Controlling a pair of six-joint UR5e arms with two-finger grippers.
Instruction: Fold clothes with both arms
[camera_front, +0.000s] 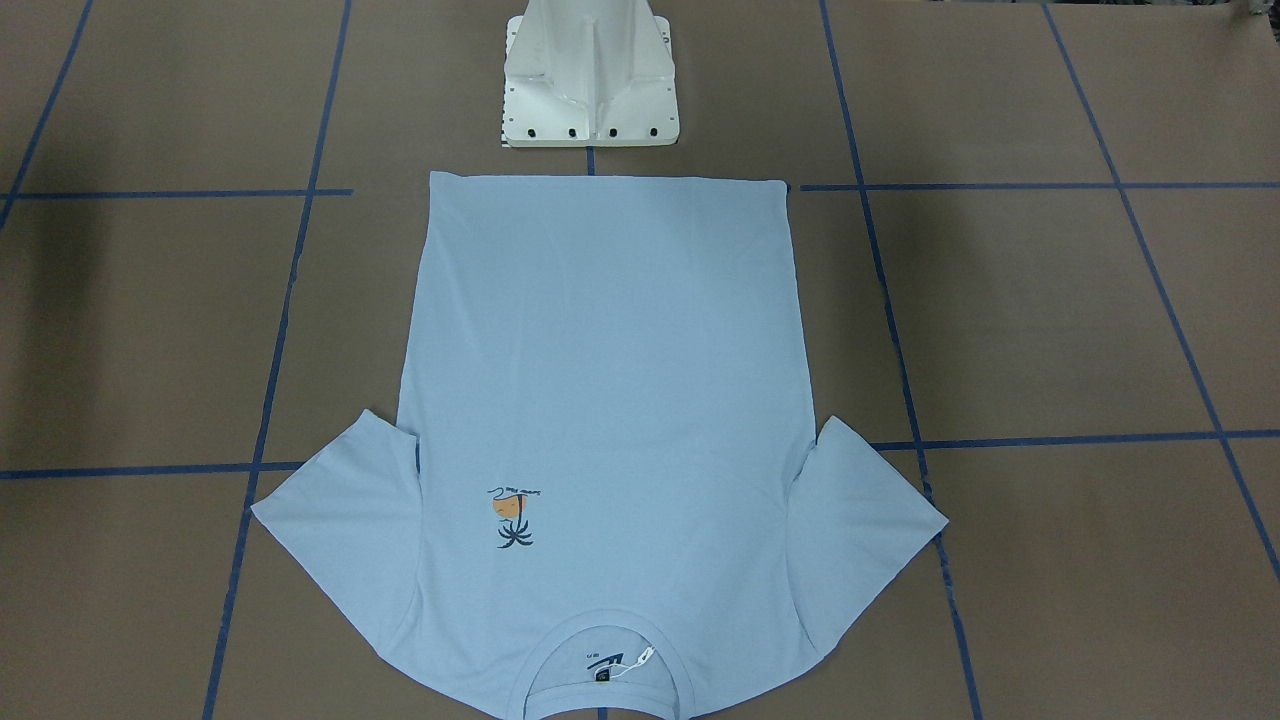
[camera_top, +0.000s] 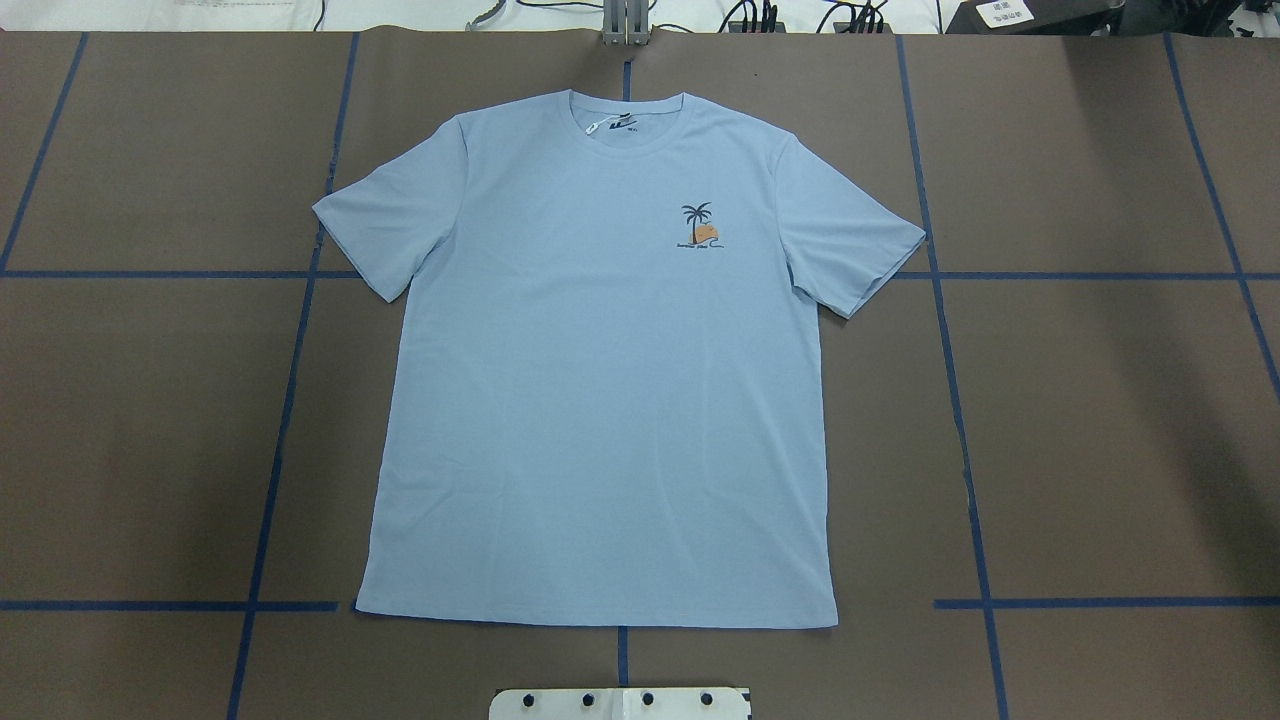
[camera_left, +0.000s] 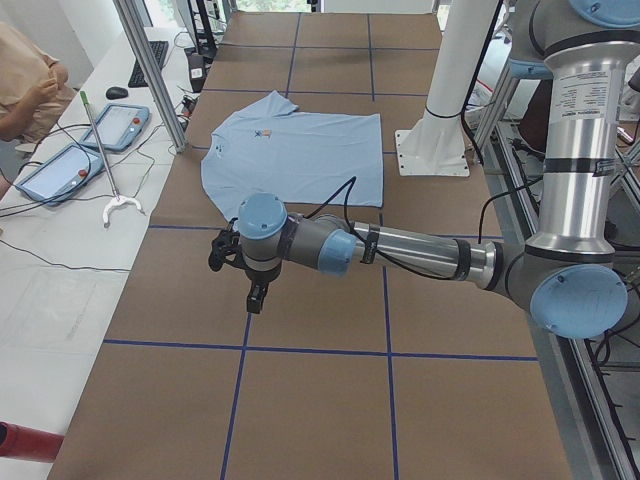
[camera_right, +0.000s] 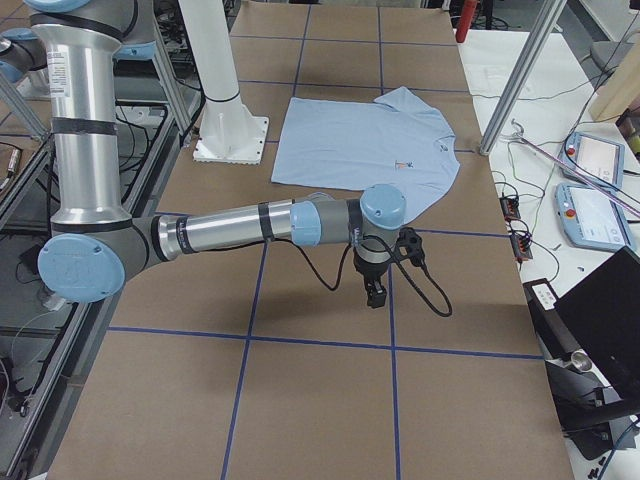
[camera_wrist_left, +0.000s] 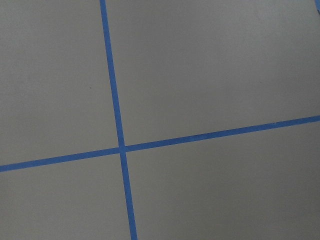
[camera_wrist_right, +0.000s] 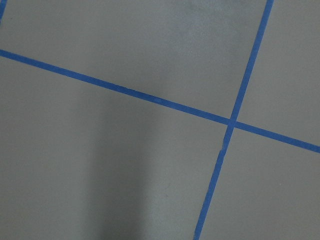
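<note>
Left gripper and right gripper hang well apart from the flat T-shirt, leaving it unobstructed; I cannot tell their opening.

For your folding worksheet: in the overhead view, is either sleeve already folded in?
No, the T-shirt lies flat with both sleeves spread out.

The left arm reaches level across mid-frame, left gripper pointing down; the right arm does likewise, right gripper pointing down.
</note>
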